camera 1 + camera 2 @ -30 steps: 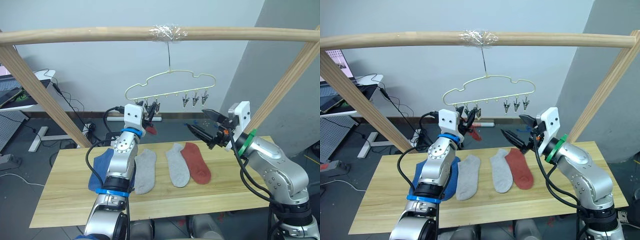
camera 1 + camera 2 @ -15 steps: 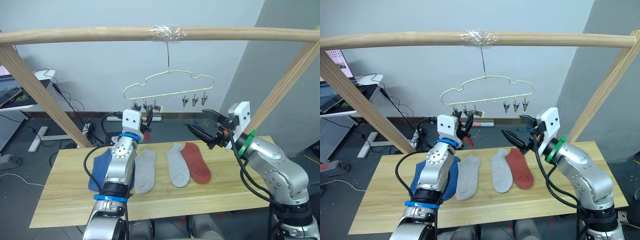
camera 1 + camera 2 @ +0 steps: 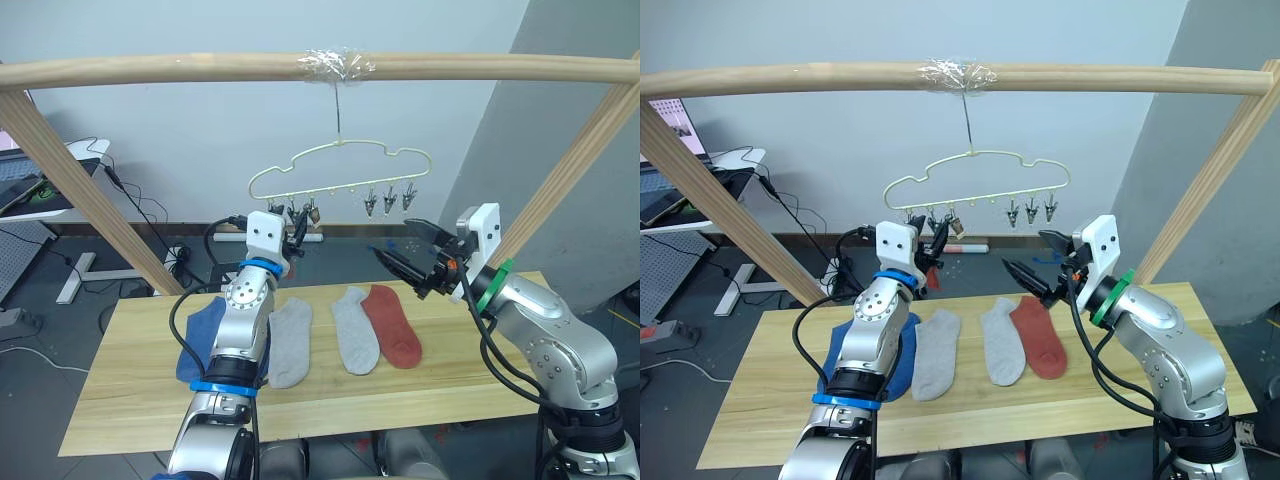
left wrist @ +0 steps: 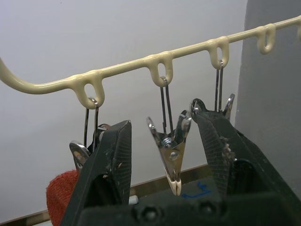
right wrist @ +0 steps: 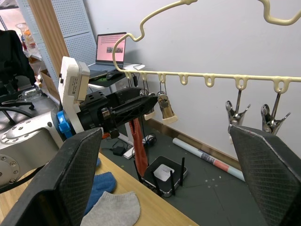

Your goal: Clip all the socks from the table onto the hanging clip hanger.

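The pale-yellow clip hanger (image 3: 340, 160) hangs by its hook from the wooden pole. My left gripper (image 3: 297, 226) is raised among its left clips; in the left wrist view it is open (image 4: 162, 123), with one metal clip (image 4: 172, 157) between the fingers and apart from both. A rust red sock (image 5: 136, 141) hangs from the neighbouring clip at the hanger's left end. On the table (image 3: 130, 400) lie two blue socks (image 3: 200, 335), two grey socks (image 3: 290, 340) (image 3: 353, 328) and a red sock (image 3: 392, 322). My right gripper (image 3: 392, 240) hovers open over the red sock, holding nothing.
The thick wooden pole frame (image 3: 200, 70) spans the scene, with slanted legs at both sides. Three more clips (image 3: 388, 198) hang at the hanger's right end. A desk with a laptop (image 3: 40, 185) and floor cables (image 3: 150, 215) lie behind at the left.
My left gripper dipped slightly and has come back up among the left clips. The hanger swayed a little. The right arm and the socks on the table have not moved.
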